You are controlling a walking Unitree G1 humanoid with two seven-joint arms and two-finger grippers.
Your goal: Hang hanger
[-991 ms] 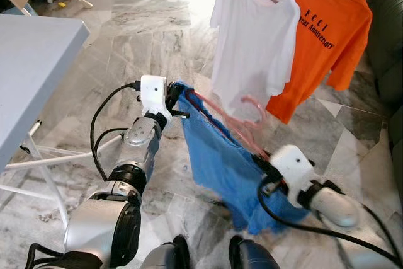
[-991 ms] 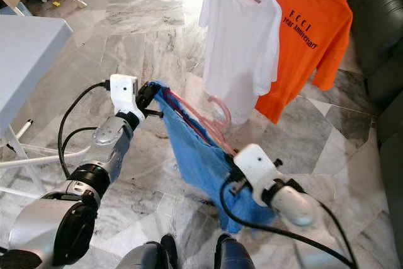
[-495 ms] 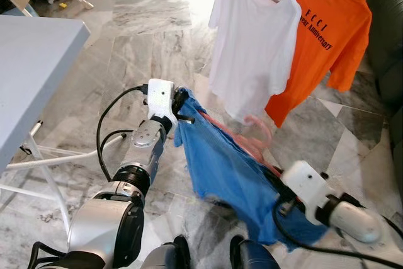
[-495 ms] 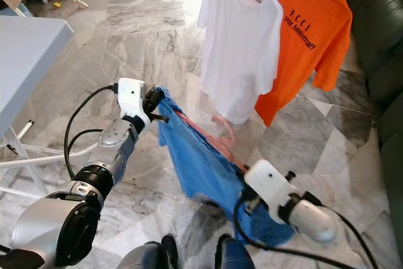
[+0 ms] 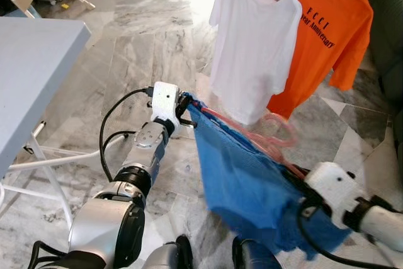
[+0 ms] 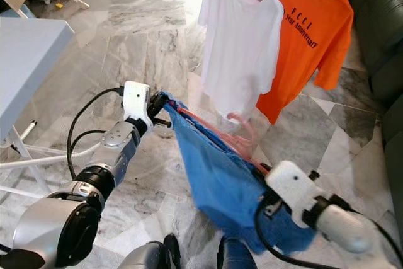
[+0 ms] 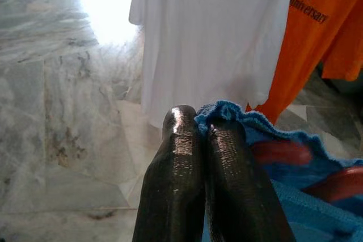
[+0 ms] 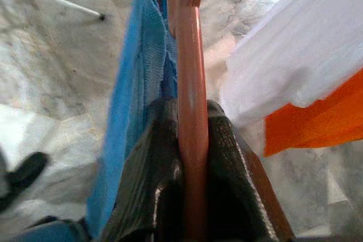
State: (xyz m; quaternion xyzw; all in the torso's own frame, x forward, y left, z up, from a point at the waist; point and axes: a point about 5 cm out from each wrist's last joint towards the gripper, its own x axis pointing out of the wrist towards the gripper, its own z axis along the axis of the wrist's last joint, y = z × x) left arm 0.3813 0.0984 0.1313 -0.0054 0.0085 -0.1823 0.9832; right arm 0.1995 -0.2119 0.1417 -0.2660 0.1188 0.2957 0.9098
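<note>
Left gripper (image 7: 207, 126) pinches one top corner of the blue cloth (image 5: 245, 187), fingers (image 7: 176, 168) pressed together on the fabric edge. Right gripper (image 8: 190, 123) is clamped on the pink hanger (image 8: 191, 72) w/ the cloth's other end bunched beside it — the hanger runs along the cloth's upper edge between the two arms, hook (image 5: 280, 131) curling up near the hem of the white T-shirt (image 5: 255, 36). Cloth hangs stretched btwn both grippers above the marble floor (image 5: 145, 36). Orange T-shirt (image 5: 324, 36) hangs just beside the white one — grey table (image 5: 31, 74) on the robot's left.
</note>
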